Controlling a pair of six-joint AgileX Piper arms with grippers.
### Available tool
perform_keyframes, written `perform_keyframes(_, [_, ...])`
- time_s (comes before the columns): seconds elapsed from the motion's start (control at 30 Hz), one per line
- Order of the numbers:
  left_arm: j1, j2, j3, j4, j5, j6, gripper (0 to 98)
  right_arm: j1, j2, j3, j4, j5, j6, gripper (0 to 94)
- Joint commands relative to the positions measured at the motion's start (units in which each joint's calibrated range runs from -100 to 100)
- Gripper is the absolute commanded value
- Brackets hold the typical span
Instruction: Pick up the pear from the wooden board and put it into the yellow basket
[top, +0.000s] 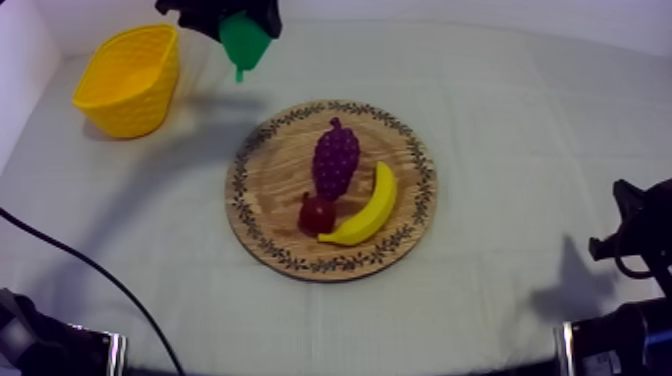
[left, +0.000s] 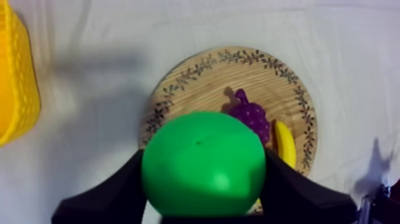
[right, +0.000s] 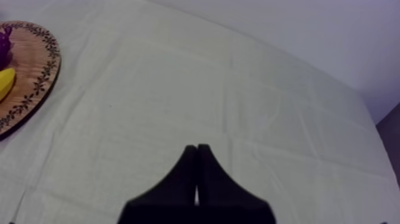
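My left gripper (top: 243, 35) hangs high over the table, between the yellow basket (top: 130, 80) and the round wooden board (top: 330, 190), shut on the green pear (top: 243, 42). In the left wrist view the pear (left: 203, 164) sits large between the black fingers (left: 116, 190), above the near rim of the board (left: 196, 83); the basket (left: 15, 77) lies off to one side. My right gripper (right: 197, 173) hangs well above the table's right side, its fingers together as a narrow wedge.
On the board lie a bunch of purple grapes (top: 335, 158), a small red fruit (top: 317, 214) and a banana (top: 368, 208). Bare cloth spreads between board and basket. The right arm (top: 630, 290) sits at the lower right edge.
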Motion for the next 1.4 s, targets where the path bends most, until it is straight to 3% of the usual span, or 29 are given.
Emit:
perform_keyframes(0.0, [-0.9, 0.0, 0.0, -0.07, -0.1, -0.3, 46.4, 0.0, 0.0, 0.0, 0.0, 0.1, 0.0, 0.4])
perform_keyframes(0.7, [-15.1, 1.3, -2.4, -5.41, -0.1, -7.0, 46.6, 0.0, 0.0, 0.0, 0.0, 0.1, 0.0, 0.4])
perform_keyframes(1.07, [-21.9, 2.9, -6.3, -5.27, -0.1, -9.6, 46.8, 0.0, 0.0, 0.0, 0.0, 0.1, 0.0, 0.4])
perform_keyframes(1.37, [-23.5, 3.4, -7.9, -4.86, -0.1, -10.4, 46.8, 0.0, 0.0, 0.0, 0.0, 0.1, 0.0, 0.4])
